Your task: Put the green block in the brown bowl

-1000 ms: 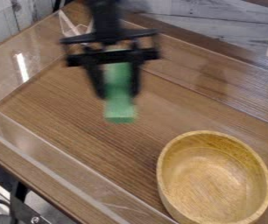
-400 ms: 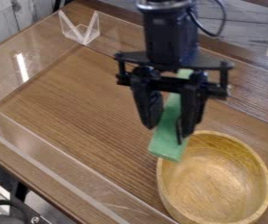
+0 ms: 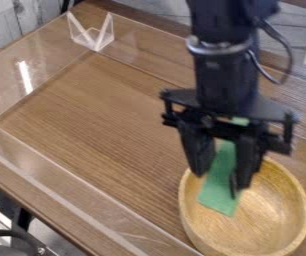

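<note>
over the brown bowl [image 3: 249, 215] the gripper [image 3: 228, 172] pinches the green block [image 3: 227, 190], hanging tilted with its lower end inside the rim; let go now, it should land in the bowl.

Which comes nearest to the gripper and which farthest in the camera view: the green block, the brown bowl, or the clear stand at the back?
1. green block, held between the fingers of the gripper.
2. brown bowl, directly beneath.
3. clear stand, far back left.

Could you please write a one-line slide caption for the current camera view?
The gripper, shut on the green block, hangs over the brown bowl on the wooden table.
</note>
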You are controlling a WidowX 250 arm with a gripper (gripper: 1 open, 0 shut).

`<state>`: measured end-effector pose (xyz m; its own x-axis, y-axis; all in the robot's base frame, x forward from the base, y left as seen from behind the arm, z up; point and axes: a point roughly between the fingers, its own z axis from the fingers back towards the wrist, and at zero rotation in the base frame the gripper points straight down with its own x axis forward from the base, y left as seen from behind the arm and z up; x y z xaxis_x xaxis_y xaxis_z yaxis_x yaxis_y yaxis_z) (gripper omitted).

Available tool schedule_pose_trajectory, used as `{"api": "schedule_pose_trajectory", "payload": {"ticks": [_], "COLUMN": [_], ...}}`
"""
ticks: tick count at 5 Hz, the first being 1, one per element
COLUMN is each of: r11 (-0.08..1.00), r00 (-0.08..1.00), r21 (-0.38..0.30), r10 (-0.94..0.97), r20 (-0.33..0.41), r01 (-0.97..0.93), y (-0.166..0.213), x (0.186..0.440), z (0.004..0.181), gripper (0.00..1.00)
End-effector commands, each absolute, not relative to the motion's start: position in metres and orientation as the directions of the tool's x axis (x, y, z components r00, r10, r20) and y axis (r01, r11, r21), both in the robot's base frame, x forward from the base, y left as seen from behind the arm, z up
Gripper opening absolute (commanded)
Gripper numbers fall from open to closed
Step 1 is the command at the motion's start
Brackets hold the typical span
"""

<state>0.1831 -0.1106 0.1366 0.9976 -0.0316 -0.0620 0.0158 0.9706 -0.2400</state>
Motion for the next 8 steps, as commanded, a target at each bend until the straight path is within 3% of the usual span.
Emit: {"api": "schedule_pose_trajectory", "payload": {"ticks": [1, 8], "r11": [0.966, 0.956], "r00": [1.000, 1.000], "r21": [-0.258, -0.292], "r10": [-0.020, -0.013], "r20": [-0.014, 0.013], "r01": [0.015, 0.016], "y": [-0.104, -0.084], "x": [0.192, 0.204], "z": [0.146, 0.136], "gripper": [0.00, 0.00]}}
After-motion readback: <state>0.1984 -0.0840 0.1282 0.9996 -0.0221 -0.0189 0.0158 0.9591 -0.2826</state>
